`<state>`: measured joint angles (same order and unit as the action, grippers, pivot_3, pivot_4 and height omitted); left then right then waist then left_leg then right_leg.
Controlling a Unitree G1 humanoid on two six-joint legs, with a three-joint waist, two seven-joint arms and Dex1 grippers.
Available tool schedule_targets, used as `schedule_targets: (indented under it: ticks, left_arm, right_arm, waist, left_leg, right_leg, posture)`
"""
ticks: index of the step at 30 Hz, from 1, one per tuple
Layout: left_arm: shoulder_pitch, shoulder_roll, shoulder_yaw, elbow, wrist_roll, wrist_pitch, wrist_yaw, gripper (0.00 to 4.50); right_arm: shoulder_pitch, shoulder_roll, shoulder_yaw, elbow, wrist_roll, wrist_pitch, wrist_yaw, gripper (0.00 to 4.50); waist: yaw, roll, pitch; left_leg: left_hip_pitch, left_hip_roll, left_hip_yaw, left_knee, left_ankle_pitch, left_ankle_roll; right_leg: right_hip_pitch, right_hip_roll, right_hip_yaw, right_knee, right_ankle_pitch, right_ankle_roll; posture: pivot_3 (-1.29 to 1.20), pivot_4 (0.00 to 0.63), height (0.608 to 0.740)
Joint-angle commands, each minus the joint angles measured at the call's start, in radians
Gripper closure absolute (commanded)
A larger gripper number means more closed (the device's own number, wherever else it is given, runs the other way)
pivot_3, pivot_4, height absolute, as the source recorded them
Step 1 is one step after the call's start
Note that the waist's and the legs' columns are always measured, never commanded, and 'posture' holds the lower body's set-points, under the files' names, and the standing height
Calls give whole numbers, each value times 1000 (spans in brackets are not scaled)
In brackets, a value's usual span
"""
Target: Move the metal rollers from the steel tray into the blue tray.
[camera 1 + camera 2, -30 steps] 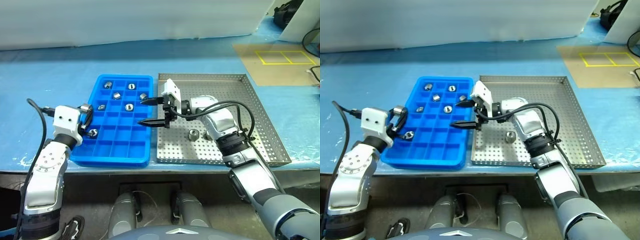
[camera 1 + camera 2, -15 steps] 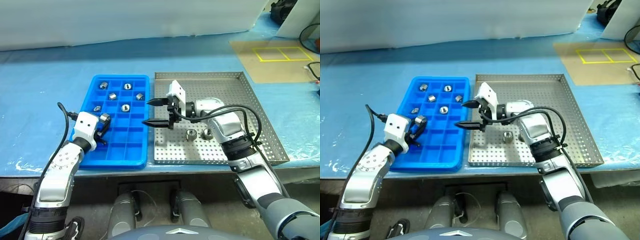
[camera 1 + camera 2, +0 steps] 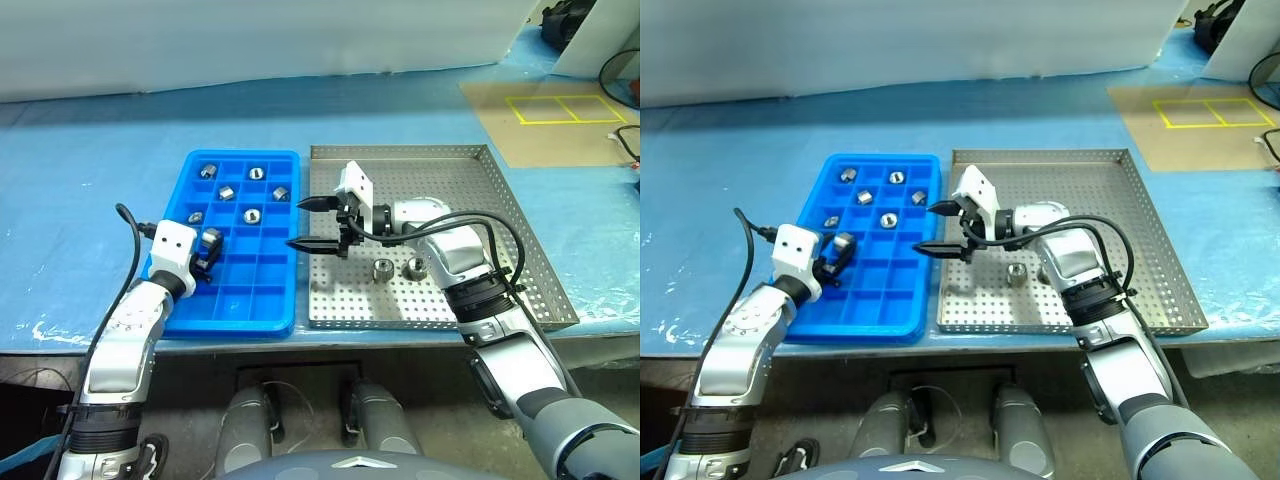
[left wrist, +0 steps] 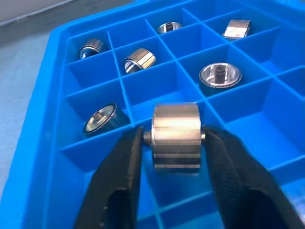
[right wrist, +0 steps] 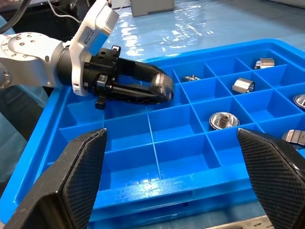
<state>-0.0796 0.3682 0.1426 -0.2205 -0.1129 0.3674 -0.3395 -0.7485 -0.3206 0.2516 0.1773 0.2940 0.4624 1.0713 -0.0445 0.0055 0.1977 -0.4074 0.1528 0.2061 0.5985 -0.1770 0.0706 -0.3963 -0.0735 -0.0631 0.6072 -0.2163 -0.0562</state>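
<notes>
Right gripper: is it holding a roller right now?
No. The right gripper has its fingers spread wide with nothing between them, over the edge between the blue tray and the steel tray.

Bright blue tray (image 3: 235, 300) — shiny silver rollers (image 3: 250, 215).

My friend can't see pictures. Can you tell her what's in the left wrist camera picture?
A shiny metal roller sits between the two black fingers of the left gripper, just above the blue tray with its square compartments. Six more rollers lie farther off in the tray, each in a compartment of its own.
</notes>
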Motion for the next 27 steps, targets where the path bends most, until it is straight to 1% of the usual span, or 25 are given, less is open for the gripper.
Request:
schedule_targets:
  ticks: [1,4,7,11,13,17,21,23,27]
  left_arm:
    - [-21,2,-7,-46,8,4,18,1335]
    - [-41,-2,-20,-82,-12,21,10,1335]
    - [-89,7,-45,-133,-50,45,-33,1335]
    - [-172,43,-70,-152,-103,67,-121,1335]
    - [-216,82,-113,-138,-101,43,-195,1335]
    - [-280,118,-180,-77,-125,21,-323,1335]
    - [-340,122,-250,8,-139,1,-446,1335]
    - [-380,100,-275,73,-140,-16,-479,1335]
    - [-483,20,-317,228,-120,-68,-505,1335]
  right_arm:
    - [1,1,-13,-49,8,-12,-4,0]
    - [2,2,-13,-49,9,-11,-6,0]
    - [-2,3,-15,-47,11,-8,-8,0]
    - [-17,-14,-43,-42,28,7,-1,0]
    - [-30,-36,-67,-13,17,-9,-13,0]
    - [-39,-68,-101,26,-4,-34,-44,0]
    - [-5,-108,-141,-12,0,-22,-78,0]
    - [28,-130,-158,-54,10,-3,-96,0]
    - [139,-188,-181,-189,26,53,-115,0]
  waist:
    - [0,0,0]
    - [1,0,0]
    - [2,0,0]
    - [1,0,0]
    - [0,0,0]
    - [-7,0,0]
    - [-27,0,0]
    - [-33,0,0]
    - [-59,0,0]
  left_leg:
    - [0,0,0,0,0,0]
    - [0,0,0,0,0,0]
    - [0,0,0,0,0,0]
    - [0,0,0,0,0,0]
    - [0,0,0,0,0,0]
    - [0,0,1,0,0,0]
    - [0,0,1,0,0,0]
    - [0,0,1,0,0,0]
    - [-1,-1,2,0,0,2]
  right_leg:
    - [0,0,0,0,0,0]
    - [0,0,0,0,0,0]
    - [0,0,0,0,0,0]
    - [0,0,0,0,0,0]
    - [0,0,0,0,0,0]
    - [0,0,1,0,0,0]
    - [0,0,1,0,0,0]
    - [0,0,1,0,0,0]
    - [0,0,1,-1,0,0]
  posture:
    - [-389,150,740]
    - [-390,150,740]
    - [-398,150,740]
    - [-417,150,740]
    - [-437,150,740]
    - [-507,150,740]
    - [-590,150,740]
    - [-637,150,740]
    - [-721,150,740]
